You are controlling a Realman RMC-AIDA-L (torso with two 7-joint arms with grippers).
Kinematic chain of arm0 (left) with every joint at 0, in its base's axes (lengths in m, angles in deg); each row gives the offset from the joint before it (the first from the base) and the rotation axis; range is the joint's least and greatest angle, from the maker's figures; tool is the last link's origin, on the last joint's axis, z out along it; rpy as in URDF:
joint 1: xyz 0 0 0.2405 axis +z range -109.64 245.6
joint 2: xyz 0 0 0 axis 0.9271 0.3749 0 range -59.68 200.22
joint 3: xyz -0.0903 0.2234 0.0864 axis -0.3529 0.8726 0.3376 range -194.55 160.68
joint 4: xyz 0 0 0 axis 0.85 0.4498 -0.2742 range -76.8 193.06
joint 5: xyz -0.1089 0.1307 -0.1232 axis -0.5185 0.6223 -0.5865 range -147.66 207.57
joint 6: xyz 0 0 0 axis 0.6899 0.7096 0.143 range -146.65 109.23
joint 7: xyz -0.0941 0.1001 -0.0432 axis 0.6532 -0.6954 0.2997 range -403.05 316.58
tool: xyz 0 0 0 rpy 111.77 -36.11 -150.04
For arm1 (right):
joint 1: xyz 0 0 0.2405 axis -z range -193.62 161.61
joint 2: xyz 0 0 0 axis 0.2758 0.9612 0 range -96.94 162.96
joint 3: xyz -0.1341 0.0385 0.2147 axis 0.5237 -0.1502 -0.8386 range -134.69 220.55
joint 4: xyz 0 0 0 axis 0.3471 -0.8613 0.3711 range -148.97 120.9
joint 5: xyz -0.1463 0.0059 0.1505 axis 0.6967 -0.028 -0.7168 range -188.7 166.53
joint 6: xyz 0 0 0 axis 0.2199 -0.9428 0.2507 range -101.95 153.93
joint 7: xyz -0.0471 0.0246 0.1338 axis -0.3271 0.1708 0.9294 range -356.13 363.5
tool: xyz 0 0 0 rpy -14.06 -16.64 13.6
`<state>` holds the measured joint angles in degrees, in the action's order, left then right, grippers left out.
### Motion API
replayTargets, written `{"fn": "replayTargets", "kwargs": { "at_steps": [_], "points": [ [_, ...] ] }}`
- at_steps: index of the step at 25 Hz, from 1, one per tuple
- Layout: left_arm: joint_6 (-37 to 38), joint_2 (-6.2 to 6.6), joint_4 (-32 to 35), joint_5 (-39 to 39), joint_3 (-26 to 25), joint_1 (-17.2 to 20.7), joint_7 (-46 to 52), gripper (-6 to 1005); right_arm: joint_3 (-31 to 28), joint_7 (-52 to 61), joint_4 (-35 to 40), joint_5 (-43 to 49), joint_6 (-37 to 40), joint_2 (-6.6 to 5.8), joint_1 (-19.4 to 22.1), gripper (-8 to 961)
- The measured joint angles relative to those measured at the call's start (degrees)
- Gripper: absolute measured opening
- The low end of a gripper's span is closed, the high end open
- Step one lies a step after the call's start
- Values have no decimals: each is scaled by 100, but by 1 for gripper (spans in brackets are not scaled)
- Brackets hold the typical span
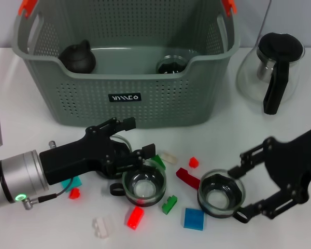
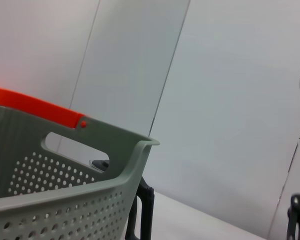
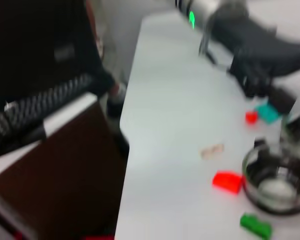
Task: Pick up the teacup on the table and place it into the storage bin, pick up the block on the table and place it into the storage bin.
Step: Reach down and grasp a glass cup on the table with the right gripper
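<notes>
Three glass teacups stand on the white table. One teacup (image 1: 143,187) sits just in front of my left gripper (image 1: 140,139), which is open and hovers at the cup's far rim. My right gripper (image 1: 237,193) is open, still above and to the right of the right-hand teacup (image 1: 221,196). Several small blocks lie around the cups, among them a red block (image 1: 136,217), a green one (image 1: 169,204) and a blue one (image 1: 194,218). Behind them stands the storage bin (image 1: 124,78), with a dark teapot (image 1: 78,57) and a glass cup (image 1: 171,65) inside. The right wrist view shows the left-hand teacup (image 3: 277,182).
A glass pitcher with a black handle (image 1: 273,67) stands right of the bin. More blocks lie at the left: teal (image 1: 71,182), small red (image 1: 74,193) and white (image 1: 102,226). The left wrist view shows the bin's rim (image 2: 65,165). The table's edge (image 3: 125,165) borders dark furniture.
</notes>
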<state>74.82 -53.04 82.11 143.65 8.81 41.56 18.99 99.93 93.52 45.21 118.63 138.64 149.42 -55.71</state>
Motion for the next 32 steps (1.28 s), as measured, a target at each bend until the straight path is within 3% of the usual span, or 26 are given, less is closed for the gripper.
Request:
{"fn": "replayTargets", "kwargs": {
  "at_steps": [5, 8, 18, 32],
  "points": [
    [-12, 1, -18, -15, 0, -17, 0, 884, 3, 16, -12, 693, -199, 269, -138, 761],
    [-17, 1, -21, -60, 0, -18, -6, 883, 77, 17, -62, 975, -408, 362, -198, 756],
    [-28, -8, -34, -88, 0, -5, -78, 881, 1208, 361, -486, 1009, -1317, 389, -329, 757],
    [-28, -27, -43, -133, 0, 18, -79, 878, 2576, 965, -502, 1025, -2100, 396, -337, 756]
  ]
}}
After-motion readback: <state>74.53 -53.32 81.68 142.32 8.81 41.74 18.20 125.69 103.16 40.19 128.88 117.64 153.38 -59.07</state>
